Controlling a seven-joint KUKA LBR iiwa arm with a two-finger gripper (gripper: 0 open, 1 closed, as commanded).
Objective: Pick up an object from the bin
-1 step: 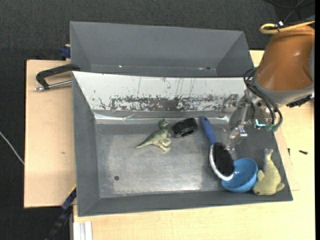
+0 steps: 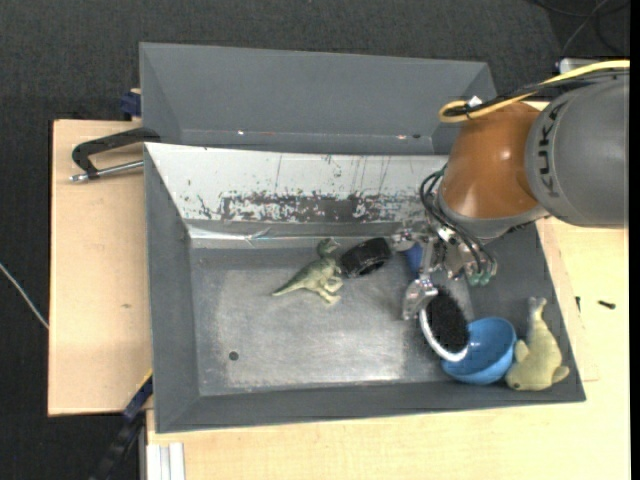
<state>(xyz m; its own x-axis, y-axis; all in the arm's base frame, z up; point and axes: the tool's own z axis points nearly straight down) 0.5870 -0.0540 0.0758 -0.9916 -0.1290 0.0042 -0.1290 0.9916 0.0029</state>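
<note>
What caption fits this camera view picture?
Robot tool beside a black brush and blue bowl, toy dinosaur to the left, in a grey bin.

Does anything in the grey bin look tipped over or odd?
The round blue bowl in the near right corner sits tilted, with a black oval brush resting against its rim. Nothing looks spilled or broken.

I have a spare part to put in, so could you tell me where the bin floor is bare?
Bare: from the left wall to the toy dinosaur, and the front strip below it. Crowded: the right end, with the gripper, black brush, blue bowl and yellowish plush toy; a black wheel sits beside the dinosaur.
</note>
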